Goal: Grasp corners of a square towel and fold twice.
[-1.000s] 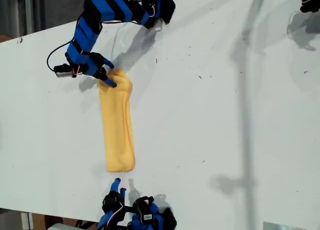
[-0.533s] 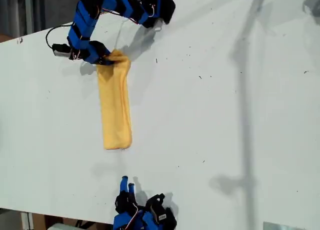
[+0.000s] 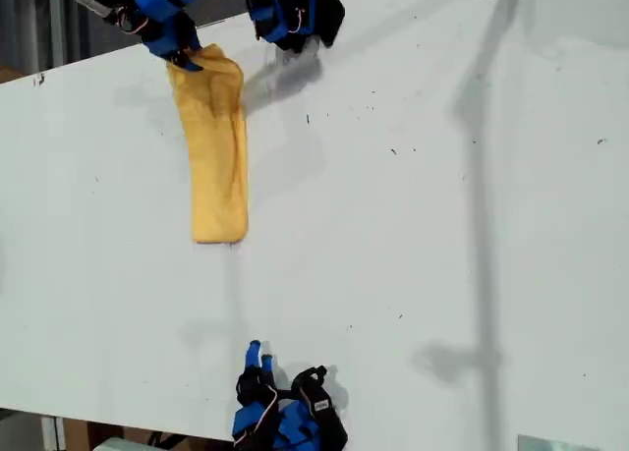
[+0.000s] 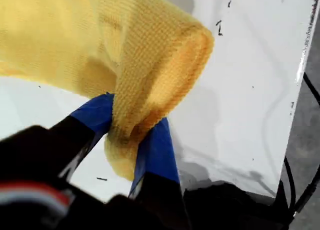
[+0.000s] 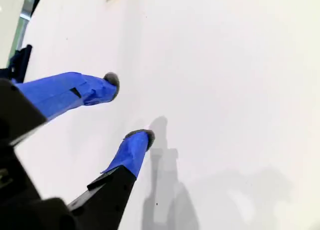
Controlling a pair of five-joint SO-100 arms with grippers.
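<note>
My first pincer [image 4: 132, 137] grips the half-folded yellow-orange microfibre towel's [image 3: 214, 146] end, second pincer [image 5: 131, 108] gapes empty; next, second fold across the white tabletop [image 3: 442, 225].

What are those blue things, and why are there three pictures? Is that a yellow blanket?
The blue things are two small robot arms on a white table. One picture looks down on everything. The other two come from little cameras riding on each arm, right by its fingers.

The yellow thing is a soft towel, folded into a long strip. My first gripper, near the top of the exterior view, has pinched one end of the towel between its blue fingers.

My second gripper, near the bottom of that view, is open and holds nothing. Its camera only sees a tiny bit of yellow far away.
</note>
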